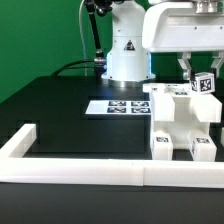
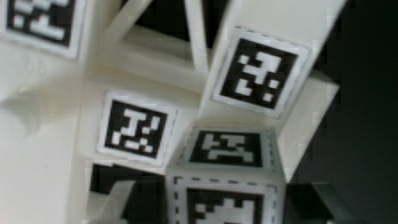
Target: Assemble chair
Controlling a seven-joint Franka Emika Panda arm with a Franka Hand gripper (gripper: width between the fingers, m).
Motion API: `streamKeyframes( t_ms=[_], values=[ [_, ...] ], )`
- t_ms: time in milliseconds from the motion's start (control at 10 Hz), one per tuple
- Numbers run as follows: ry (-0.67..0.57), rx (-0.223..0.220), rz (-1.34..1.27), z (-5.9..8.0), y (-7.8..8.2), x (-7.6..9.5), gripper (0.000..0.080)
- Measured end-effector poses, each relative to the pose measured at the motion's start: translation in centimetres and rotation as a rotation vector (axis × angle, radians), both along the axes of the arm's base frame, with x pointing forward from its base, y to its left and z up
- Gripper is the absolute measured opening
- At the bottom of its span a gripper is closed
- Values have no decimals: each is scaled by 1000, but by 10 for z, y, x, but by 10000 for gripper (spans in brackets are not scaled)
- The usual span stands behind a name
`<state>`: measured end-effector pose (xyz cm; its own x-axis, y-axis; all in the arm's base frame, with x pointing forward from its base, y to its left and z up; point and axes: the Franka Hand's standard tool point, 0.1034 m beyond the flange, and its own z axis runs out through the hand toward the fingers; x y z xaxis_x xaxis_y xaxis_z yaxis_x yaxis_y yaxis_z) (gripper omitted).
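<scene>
item: chair (image 1: 178,128), white, part-built. stands on black table (image 1: 60,115) at exterior view's right, just behind border rail (image 1: 80,168), beside marker board (image 1: 118,106). claw (image 1: 199,76): clenched on tagged block (image 1: 205,84) at chair top, likely to seat or steady it. wrist view: tagged faces (image 2: 258,72) close up, fingers at bottom edge. rail likely there to brace parts.

smooth matt white plastic on the chair (image 1: 182,120), its tags (image 2: 258,75) flat black-and-white print, bench (image 1: 70,115) dull matt black, border rail (image 1: 80,170) white and matt, robot arm (image 1: 125,50) shell glossy white
</scene>
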<state>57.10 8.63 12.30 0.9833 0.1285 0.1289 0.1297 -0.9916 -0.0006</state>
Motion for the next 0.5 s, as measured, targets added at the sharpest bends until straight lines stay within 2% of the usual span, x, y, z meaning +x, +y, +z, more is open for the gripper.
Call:
streamKeyframes(
  t_ms=[500],
  values=[
    [6, 78, -458, 1, -2, 2, 285]
  ],
)
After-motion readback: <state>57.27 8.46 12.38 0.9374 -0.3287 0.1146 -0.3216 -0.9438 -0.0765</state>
